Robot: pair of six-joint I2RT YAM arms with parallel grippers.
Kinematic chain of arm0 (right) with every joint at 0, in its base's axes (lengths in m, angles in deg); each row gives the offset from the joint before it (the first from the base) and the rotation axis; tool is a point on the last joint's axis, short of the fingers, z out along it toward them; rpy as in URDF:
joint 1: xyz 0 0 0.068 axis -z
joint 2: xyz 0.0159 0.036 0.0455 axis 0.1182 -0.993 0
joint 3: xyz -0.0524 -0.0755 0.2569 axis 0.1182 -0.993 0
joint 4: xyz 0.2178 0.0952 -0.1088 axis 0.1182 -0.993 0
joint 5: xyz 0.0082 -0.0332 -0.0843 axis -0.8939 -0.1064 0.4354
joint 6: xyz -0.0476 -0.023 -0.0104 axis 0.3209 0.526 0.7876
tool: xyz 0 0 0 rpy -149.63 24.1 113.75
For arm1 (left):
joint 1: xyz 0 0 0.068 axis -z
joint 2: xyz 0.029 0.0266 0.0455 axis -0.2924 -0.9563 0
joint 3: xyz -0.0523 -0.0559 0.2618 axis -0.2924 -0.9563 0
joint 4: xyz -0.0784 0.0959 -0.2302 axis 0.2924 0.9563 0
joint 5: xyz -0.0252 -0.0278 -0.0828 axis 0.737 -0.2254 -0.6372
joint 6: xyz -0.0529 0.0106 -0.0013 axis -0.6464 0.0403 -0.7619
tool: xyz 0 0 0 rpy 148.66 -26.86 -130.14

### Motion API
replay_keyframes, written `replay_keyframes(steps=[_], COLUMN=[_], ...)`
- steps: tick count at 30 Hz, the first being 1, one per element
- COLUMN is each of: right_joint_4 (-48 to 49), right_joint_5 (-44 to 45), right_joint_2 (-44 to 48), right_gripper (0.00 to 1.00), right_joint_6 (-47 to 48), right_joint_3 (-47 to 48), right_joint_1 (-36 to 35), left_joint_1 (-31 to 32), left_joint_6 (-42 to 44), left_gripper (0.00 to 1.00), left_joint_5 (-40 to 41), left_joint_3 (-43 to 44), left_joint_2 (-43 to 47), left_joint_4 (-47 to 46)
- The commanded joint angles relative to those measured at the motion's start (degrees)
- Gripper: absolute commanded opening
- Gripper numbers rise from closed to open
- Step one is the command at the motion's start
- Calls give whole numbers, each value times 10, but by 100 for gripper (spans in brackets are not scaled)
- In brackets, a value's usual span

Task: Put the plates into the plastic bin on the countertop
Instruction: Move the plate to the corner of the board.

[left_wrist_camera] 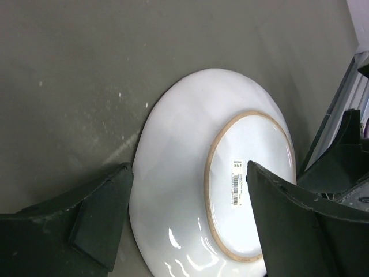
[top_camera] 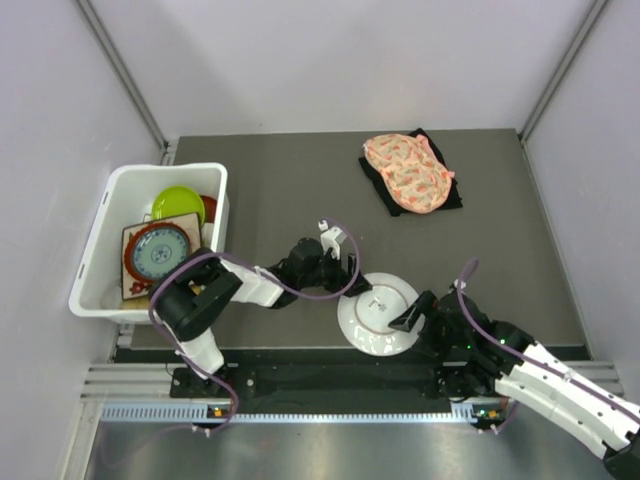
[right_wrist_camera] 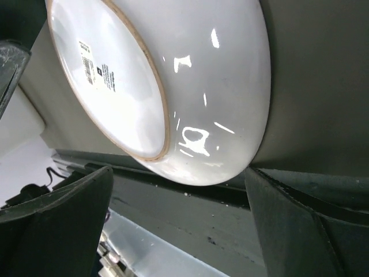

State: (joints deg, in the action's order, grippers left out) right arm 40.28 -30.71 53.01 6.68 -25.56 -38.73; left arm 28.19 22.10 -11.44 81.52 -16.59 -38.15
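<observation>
Nearest the lens in the left wrist view, the dark fingers [left_wrist_camera: 98, 219] of the left end effector [left_wrist_camera: 188, 167] stand wide apart, straddling a white plate [left_wrist_camera: 173, 161] that lies upside down on the table [left_wrist_camera: 69, 86], foot ring and barcode label facing up. One finger sits by the outer rim and the other over the foot ring; neither clamps anything. The right end effector [right_wrist_camera: 179, 170] is likewise spread, with the plate [right_wrist_camera: 219, 86] between its fingers [right_wrist_camera: 63, 225] and nothing gripped. From above, the plate [top_camera: 365, 328] rests at the table's [top_camera: 290, 190] 6 o'clock edge and seems to overhang it slightly. The left end effector [top_camera: 347, 265] is at the plate's 10 o'clock rim, the right end effector [top_camera: 408, 318] at its 3 o'clock rim, so both are about equally near. Being round, the plate has no long axis to align with; only the rim offers a grip. The bin [top_camera: 100, 262] lies towards 9 o'clock from the plate, on the left arm's side, its long axis running 12 to 6, and it already holds a lime plate [top_camera: 178, 203], a red plate [top_camera: 208, 208] and a floral plate [top_camera: 157, 255]. That suggests the left arm is better placed for the carry. Pink fabric [top_camera: 408, 170] on a black cloth [top_camera: 385, 200] sits at 1 o'clock, well apart.
</observation>
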Motion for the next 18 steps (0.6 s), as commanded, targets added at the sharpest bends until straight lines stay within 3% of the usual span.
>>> replay_keyframes(steps=[1,5,9,12,18], right_joint_4=[-58,-130,-61,11,11], right_joint_5=[50,102,37,20,19], right_joint_2=[2,2,2,-1,-17], right_gripper=[96,98,97,96,96], right_joint_6=[20,49,18,-8,-19], right_joint_3=[33,83,28,-13,-10], right_joint_1=[-6,-6,-7,-8,-13], left_joint_1=[14,14,16,14,15], left_joint_6=[-24,-12,4,49,56], left_gripper=[84,90,94,94,92], left_joint_5=[26,107,142,123,44], left_joint_3=[-9,-2,-11,34,121], left_joint_2=[63,164,213,166,49], left_joint_4=[30,146,151,139,101])
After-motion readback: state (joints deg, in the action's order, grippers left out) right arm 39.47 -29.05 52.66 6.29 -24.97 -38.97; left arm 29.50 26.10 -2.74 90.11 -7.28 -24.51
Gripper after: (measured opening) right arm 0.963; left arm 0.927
